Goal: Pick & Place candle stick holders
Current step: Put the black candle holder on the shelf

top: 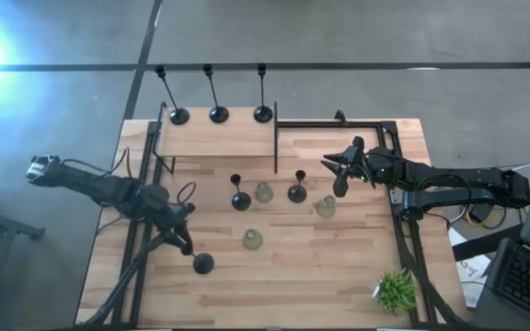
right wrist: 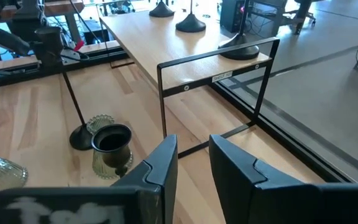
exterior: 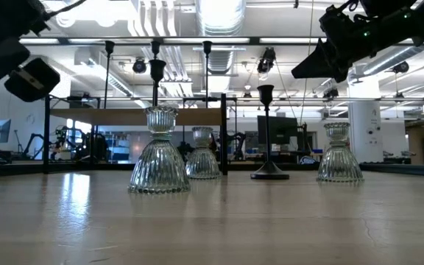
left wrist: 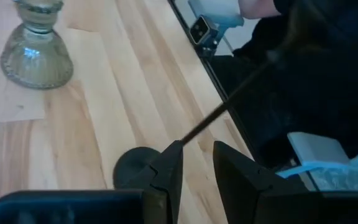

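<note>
A tall black holder stands near the table's near left with its round base (top: 202,264) on the wood. Its thin stem (left wrist: 229,112) slants past my left gripper (top: 188,245), which is part open well above the base (left wrist: 135,169). Three tall black holders (top: 219,114) stand on the raised shelf at the far left. Two tall black holders (top: 240,200) (top: 297,193) and three pale glass ones (top: 263,192) (top: 326,207) (top: 252,239) stand mid-table. My right gripper (top: 334,175) hovers open and empty above the table's right middle. My left gripper comes at the black holder slanting down from the table's left. The stem (left wrist: 183,139) comes out right beside the tip of one finger (left wrist: 173,155), and that finger hides the spot, so I cannot tell whether it touches the stem.
A thin black metal frame (top: 276,138) fences the shelf and the table's sides (right wrist: 216,59). A small green potted plant (top: 396,290) stands at the near right corner. Bare wood lies between the glass holders and the near edge (top: 293,285).
</note>
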Controlling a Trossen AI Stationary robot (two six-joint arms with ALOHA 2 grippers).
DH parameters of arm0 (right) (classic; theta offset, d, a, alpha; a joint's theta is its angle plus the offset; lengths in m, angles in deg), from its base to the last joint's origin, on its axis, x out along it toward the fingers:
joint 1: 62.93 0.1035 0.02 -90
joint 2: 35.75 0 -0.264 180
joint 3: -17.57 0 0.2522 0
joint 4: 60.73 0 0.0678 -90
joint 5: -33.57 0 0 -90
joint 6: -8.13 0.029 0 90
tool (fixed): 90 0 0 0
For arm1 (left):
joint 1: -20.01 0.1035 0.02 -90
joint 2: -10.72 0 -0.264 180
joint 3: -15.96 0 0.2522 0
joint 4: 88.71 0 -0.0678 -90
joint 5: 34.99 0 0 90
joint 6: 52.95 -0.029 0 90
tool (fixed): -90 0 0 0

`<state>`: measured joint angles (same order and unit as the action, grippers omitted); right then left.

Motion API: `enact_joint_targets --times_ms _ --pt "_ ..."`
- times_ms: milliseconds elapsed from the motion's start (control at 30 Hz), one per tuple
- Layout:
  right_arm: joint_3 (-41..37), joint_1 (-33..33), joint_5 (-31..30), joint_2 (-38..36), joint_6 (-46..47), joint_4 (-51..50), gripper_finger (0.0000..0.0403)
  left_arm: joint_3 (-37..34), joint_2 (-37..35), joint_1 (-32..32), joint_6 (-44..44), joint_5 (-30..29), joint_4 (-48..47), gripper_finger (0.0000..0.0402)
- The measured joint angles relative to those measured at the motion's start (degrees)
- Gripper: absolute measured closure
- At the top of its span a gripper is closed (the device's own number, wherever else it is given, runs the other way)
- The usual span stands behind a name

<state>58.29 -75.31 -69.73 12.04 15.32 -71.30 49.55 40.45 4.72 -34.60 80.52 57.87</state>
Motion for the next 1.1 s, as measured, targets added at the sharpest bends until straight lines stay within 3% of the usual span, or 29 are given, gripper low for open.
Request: enact_joint_targets --times_ms 500,900,1100 --pt "0.0 0.0 0.0 0.0 0.4 0.7 0.0314 -0.4 0.1 -0.7 -4.7 0.0 7.6 0.0301" --pt "0.0 0.0 0.0 0.0 0.4 0.5 0.0303 -0.4 4.6 -1.7 -5.2 0.7 13.1 0.0300" --pt "0.0 0.0 0.0 0.0 0.4 0.4 0.0310 -0.4 6.5 -3.4 -4.7 5.0 17.5 0.0300"
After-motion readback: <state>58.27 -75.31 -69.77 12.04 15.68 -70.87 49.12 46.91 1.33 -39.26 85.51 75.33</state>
